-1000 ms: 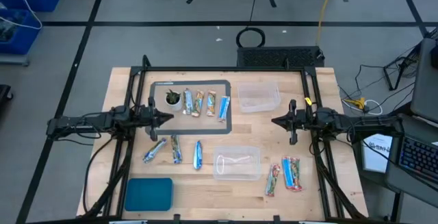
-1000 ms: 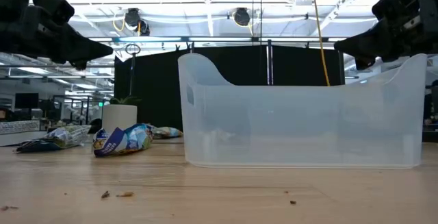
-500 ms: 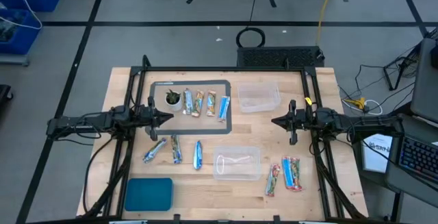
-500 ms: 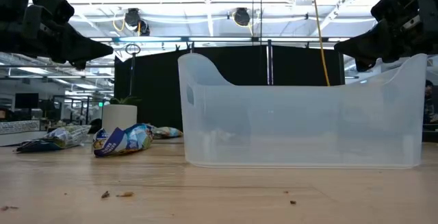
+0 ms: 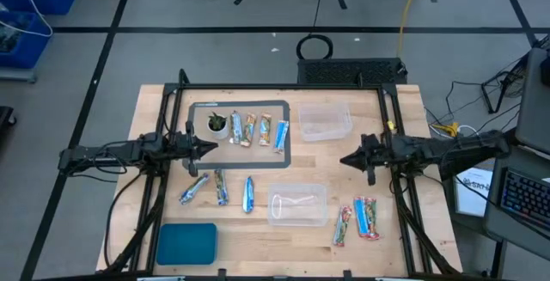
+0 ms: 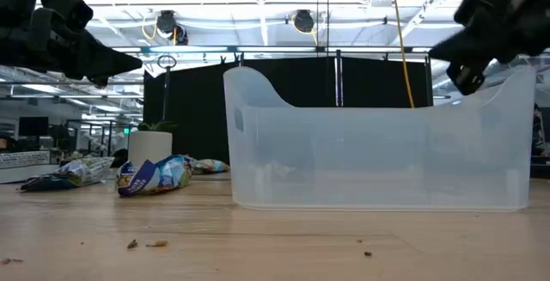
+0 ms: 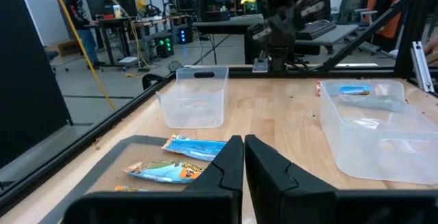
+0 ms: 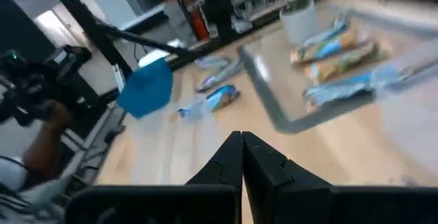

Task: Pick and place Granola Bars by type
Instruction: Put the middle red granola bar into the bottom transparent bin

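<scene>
My left hand hangs above the table just beside the grey tray, fingers pressed together on nothing. My right hand hovers over bare wood between the two clear bins, also closed and empty.

The Granola Bars lie in three groups. Four bars sit side by side in the grey tray next to a small white cup with green. Three more are scattered on the wood below the tray, near my left hand. Two, perhaps three, bars lie close together by the right front corner, beside the near clear bin. The far clear bin stands just right of the tray. A blue lid lies at the front left.

I expect each bar to be light, with a slick, crinkly foil wrapper that slips and dents easily, and a fairly stiff core. I would open wide and pinch across the narrow middle, not the flat crimped ends, which would likely fold and slide out.

They are slim and shiny: blue-and-white and silvery-blue ones, and by the right corner a red-edged one with a blue centre.
</scene>
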Controlling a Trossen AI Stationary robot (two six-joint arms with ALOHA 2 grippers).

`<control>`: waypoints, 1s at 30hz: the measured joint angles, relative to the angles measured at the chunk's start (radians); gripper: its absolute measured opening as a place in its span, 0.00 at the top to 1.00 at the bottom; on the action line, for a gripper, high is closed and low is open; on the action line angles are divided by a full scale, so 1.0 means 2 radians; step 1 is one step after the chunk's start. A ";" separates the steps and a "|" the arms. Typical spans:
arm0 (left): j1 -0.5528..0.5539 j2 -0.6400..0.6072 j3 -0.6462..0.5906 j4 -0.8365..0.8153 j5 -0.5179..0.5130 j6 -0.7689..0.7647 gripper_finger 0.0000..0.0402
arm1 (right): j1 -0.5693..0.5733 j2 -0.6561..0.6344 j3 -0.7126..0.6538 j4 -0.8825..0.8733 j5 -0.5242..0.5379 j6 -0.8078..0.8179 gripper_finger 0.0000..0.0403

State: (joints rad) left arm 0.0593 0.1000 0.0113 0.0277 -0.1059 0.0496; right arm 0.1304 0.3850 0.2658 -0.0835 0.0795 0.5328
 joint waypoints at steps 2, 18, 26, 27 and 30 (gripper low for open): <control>0.000 0.000 0.000 0.000 0.000 0.000 0.94 | 0.027 0.057 0.037 -0.033 0.001 0.037 1.00; 0.000 0.006 0.000 -0.001 0.000 0.017 0.94 | 0.198 0.395 0.266 -0.313 -0.060 0.452 1.00; 0.000 0.020 0.000 -0.001 0.000 0.032 0.94 | 0.276 0.449 0.266 -0.337 -0.115 0.634 1.00; 0.000 0.022 0.000 -0.001 0.000 0.032 0.94 | 0.284 0.453 0.266 -0.340 -0.121 0.650 1.00; 0.000 0.029 0.000 -0.001 0.000 0.034 0.94 | 0.300 0.459 0.266 -0.334 -0.120 0.670 1.00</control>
State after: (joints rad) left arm 0.0593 0.1588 0.0113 0.0254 -0.1066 0.1179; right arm 0.7310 1.3025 0.7982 -0.7523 -0.1614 1.8730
